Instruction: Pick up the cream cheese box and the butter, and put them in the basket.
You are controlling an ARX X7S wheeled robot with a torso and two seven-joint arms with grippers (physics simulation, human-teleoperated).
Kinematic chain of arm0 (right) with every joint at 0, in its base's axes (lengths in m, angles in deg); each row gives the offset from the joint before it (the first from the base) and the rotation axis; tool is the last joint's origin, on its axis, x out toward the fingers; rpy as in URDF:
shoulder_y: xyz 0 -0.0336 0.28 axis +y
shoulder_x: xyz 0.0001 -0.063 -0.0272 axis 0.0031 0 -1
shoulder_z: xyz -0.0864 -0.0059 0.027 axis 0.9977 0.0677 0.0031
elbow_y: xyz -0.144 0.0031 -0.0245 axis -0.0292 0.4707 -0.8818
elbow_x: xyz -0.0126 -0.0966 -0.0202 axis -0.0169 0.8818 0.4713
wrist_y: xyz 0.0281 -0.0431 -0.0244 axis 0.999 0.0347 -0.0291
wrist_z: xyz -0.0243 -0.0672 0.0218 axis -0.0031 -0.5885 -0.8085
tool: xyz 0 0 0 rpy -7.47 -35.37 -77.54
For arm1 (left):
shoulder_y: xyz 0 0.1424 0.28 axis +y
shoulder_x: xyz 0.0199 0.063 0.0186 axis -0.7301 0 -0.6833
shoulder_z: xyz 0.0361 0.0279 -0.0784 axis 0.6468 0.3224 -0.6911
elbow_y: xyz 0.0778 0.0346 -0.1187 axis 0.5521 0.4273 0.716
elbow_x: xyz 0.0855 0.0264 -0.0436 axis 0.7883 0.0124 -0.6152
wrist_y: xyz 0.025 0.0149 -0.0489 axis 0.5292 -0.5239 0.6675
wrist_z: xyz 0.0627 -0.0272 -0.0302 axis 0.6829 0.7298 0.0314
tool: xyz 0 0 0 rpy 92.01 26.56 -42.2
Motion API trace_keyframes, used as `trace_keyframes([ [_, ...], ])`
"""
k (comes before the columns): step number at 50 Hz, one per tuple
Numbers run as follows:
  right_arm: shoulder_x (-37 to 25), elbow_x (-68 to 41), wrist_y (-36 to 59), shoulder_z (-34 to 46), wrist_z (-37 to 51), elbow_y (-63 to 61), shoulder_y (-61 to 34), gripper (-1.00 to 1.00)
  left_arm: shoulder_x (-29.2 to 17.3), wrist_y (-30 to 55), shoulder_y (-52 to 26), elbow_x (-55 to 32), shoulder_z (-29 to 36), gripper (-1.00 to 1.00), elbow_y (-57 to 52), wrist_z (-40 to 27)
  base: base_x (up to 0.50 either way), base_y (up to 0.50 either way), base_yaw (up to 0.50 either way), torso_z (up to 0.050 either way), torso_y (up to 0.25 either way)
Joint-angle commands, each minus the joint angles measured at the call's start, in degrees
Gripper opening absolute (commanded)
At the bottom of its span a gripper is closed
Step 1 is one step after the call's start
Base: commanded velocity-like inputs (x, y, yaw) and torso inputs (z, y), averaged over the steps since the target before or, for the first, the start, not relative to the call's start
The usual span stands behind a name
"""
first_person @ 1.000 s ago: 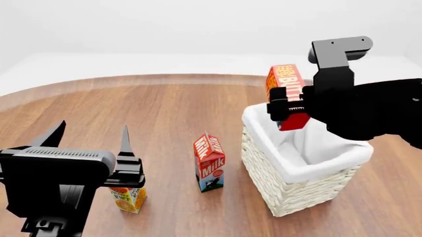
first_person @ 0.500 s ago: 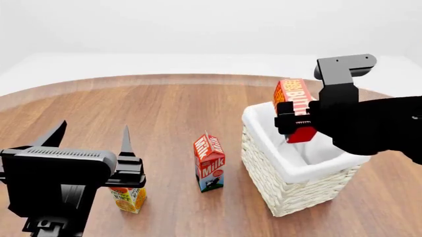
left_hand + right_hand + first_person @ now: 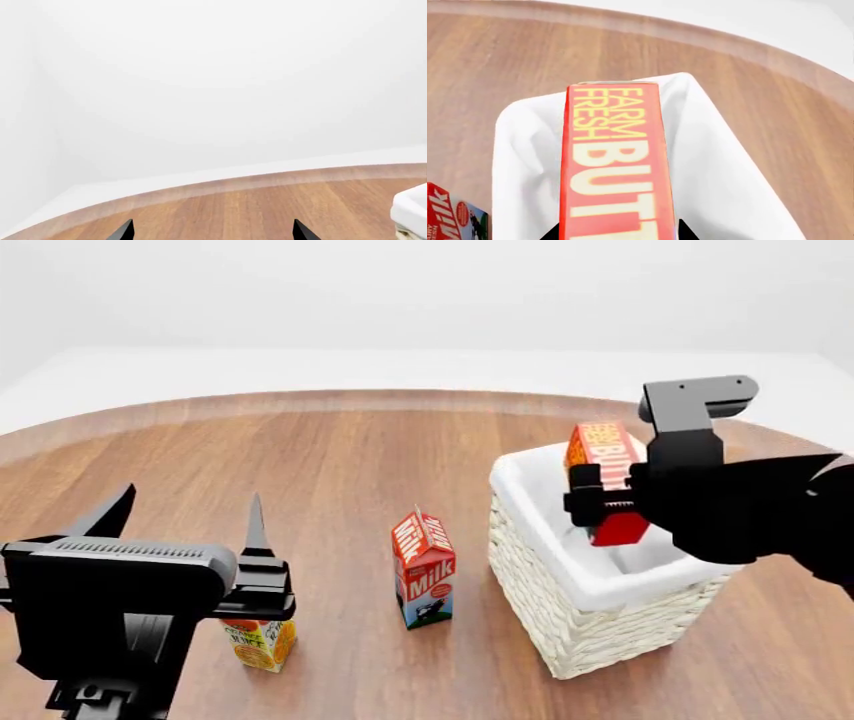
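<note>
The butter (image 3: 607,480) is held by the right gripper (image 3: 603,502), whose jaws are closed against the box's sides; the box stands nearly upright, tilted slightly, with its lower end dipped inside the open top of the basket (image 3: 534,570). In the right wrist view the butter (image 3: 614,165) fills the middle of the picture — its red face with yellow "FARM FRESH" lettering is seen lengthwise above the white cloth liner (image 3: 727,170) of the basket, and the 2 black fingertips (image 3: 554,234) are just visible at either side of the box.

The basket stands on the wooden tabletop (image 3: 294,480), at the robot's right. A red-and-white milk carton (image 3: 424,568) stands upright just beside the basket, toward the left, apart from it. An orange juice carton (image 3: 260,640) is seen farther left, partly hidden behind the left arm.

The left gripper (image 3: 180,525) is held above the tabletop with its 2 pointed fingers spread well apart and nothing between them; in the left wrist view only the fingertips (image 3: 123,231) are shown, with the tabletop's curved far edge beyond — a corner of the basket's rim (image 3: 410,210) is caught at the side.

The cream cheese box cannot be made out in any view.
</note>
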Motion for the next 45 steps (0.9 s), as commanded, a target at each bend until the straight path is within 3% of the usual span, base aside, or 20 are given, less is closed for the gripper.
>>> trace_keyframes([
  [1,0.0,3.8,-0.4,-0.6,-1.1,1.6,-0.7,-1.0,-0.1,0.1,-0.2,-0.1,0.2,1.0,-0.1,-0.2,0.0,0.0,0.0,0.0,0.0],
  [45,2.4,7.2,-1.7,1.7,-3.7,6.8,-0.6,-1.0,0.0,-0.2,-0.6,0.1,1.1,1.0,0.3,-0.3,0.0,0.0,0.0,0.0,0.001],
])
